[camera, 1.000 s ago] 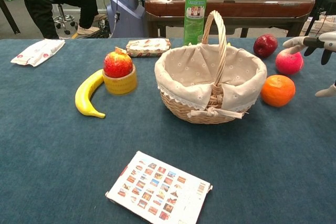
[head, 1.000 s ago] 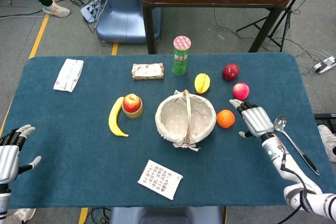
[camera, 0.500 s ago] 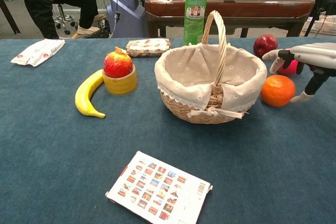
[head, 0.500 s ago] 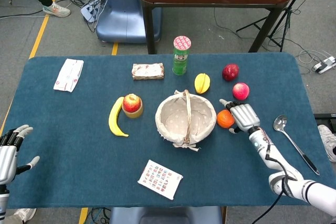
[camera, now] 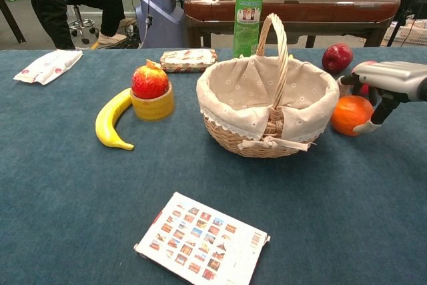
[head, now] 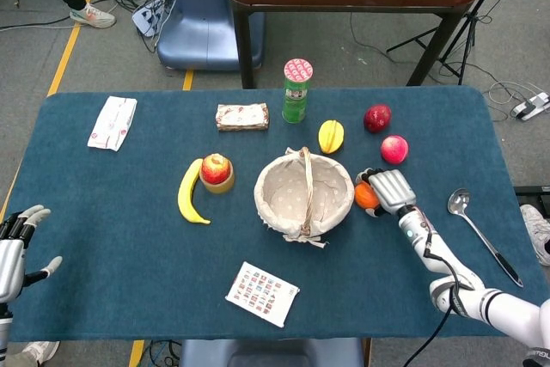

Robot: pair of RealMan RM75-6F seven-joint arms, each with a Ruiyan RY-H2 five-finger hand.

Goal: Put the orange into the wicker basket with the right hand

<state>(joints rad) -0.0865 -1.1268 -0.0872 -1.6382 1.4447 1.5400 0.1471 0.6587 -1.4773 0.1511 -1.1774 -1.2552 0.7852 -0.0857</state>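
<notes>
Hand over orange — beside basket

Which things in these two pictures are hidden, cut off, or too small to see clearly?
- Orange: in the head view the right hand covers part of it; whether the fingers already grip it is unclear.
- Pink apple: in the chest view the right hand hides nearly all of it.
- Left hand: cut off by the head view's left edge; absent from the chest view.
- Card: its pictures are too small to make out.
</notes>
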